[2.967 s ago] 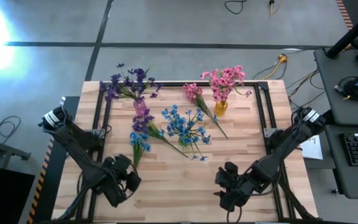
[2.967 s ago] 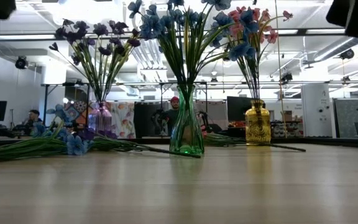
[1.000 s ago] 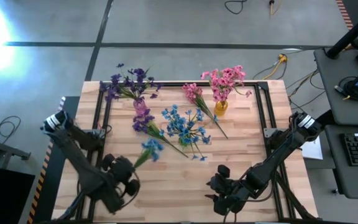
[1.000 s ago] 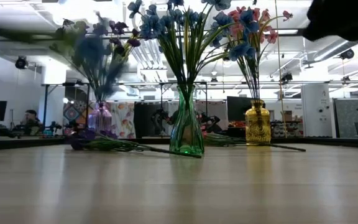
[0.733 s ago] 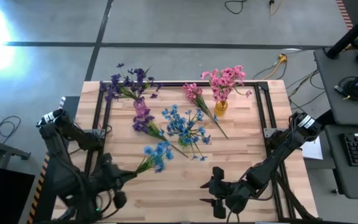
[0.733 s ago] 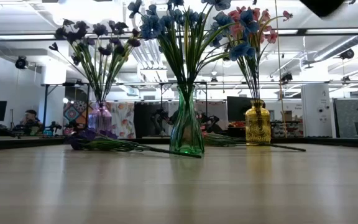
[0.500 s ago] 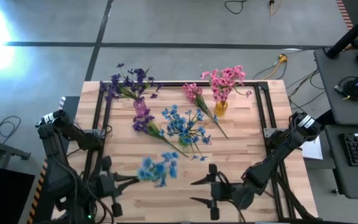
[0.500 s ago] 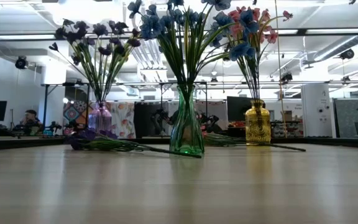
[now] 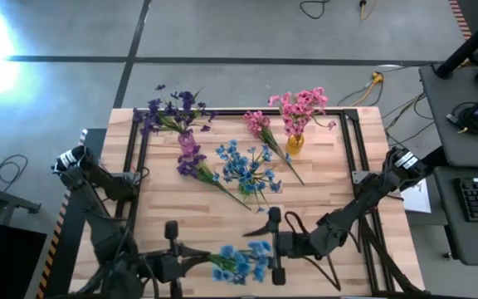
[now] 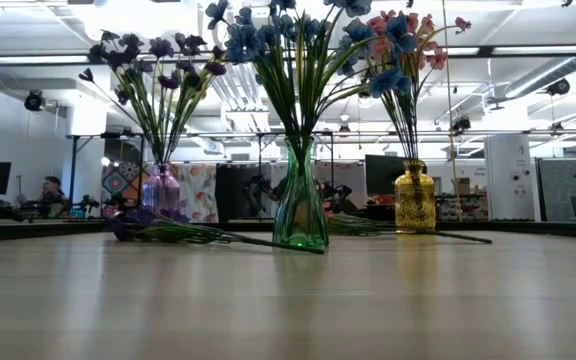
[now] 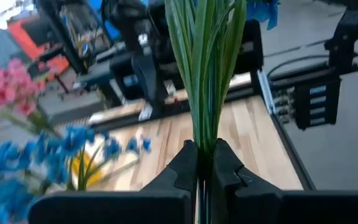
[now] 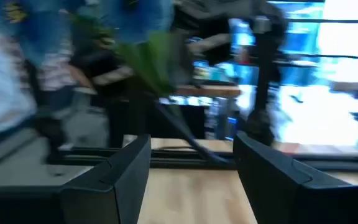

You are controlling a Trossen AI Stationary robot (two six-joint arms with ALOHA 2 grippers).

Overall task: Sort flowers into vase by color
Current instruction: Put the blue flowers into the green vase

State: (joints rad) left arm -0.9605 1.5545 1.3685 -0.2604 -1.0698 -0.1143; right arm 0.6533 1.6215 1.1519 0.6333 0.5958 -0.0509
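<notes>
I have the left claw (image 9: 178, 257) at the bottom centre-left of the high view, clamped on the stem of a blue flower sprig (image 9: 241, 261). Its blossoms reach right, just beside the right claw (image 9: 274, 246), whose fingers stand wide apart around nothing, high over the table (image 9: 322, 191).

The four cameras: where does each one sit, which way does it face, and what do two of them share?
High view: overhead, facing down on table and both arms.
Low view: at tabletop height, facing level across at three vases; no arm shows.
Left wrist view: left gripper shut on blue sprig.
Right wrist view: right gripper open.
Shared: high view also shows the blue sprig.
</notes>
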